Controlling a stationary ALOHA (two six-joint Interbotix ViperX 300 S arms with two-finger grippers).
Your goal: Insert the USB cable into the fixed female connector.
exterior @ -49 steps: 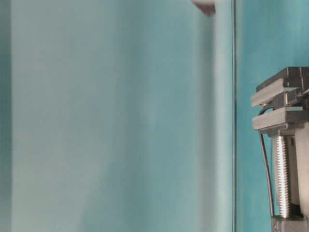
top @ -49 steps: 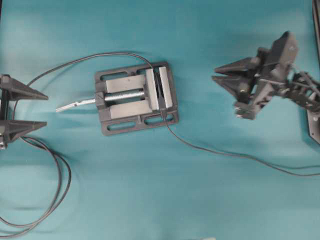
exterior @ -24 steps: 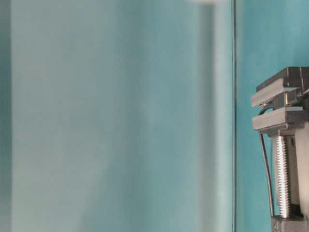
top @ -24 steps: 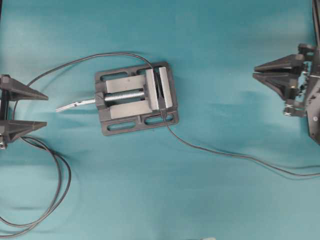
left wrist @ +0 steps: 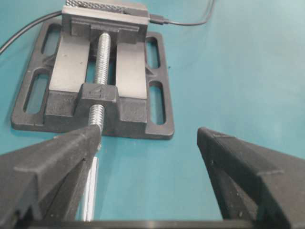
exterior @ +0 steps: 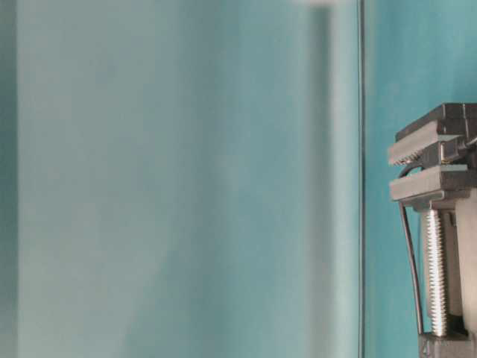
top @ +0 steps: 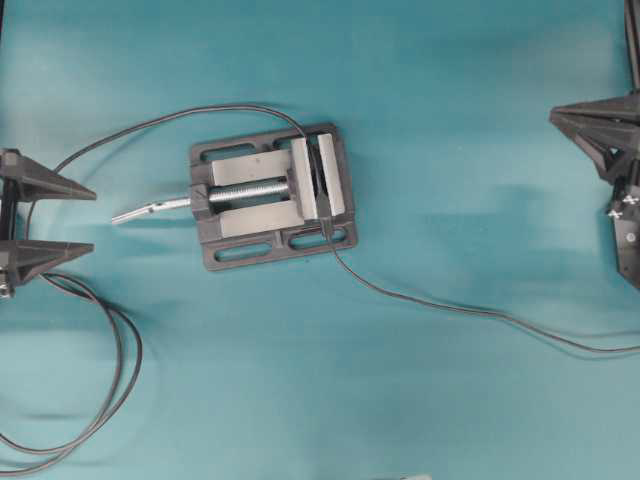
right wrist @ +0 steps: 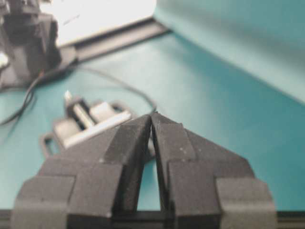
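Note:
The thin dark grey USB cable [top: 470, 308] runs from the right edge to its dark plug [top: 326, 231] at the near end of the vise jaws. The plug also shows in the left wrist view [left wrist: 157, 19], butted against the jaw end with no silver tip showing. The fixed female connector [top: 320, 185] is a small dark housing clamped between the jaws; it also shows in the table-level view [exterior: 446, 152]. My left gripper [top: 93, 219] [left wrist: 148, 133] is open and empty, left of the vise. My right gripper [top: 556, 117] [right wrist: 151, 116] is shut and empty at the far right.
The grey metal vise [top: 250, 222] stands mid-table, its silver screw handle [top: 148, 210] pointing at my left gripper. The long black cable [top: 160, 122] leaves the vise top and coils in loops [top: 115, 385] at the lower left.
My right gripper has drawn back from near the vise to the right edge of the overhead view. The left gripper, vise and cables have not moved.

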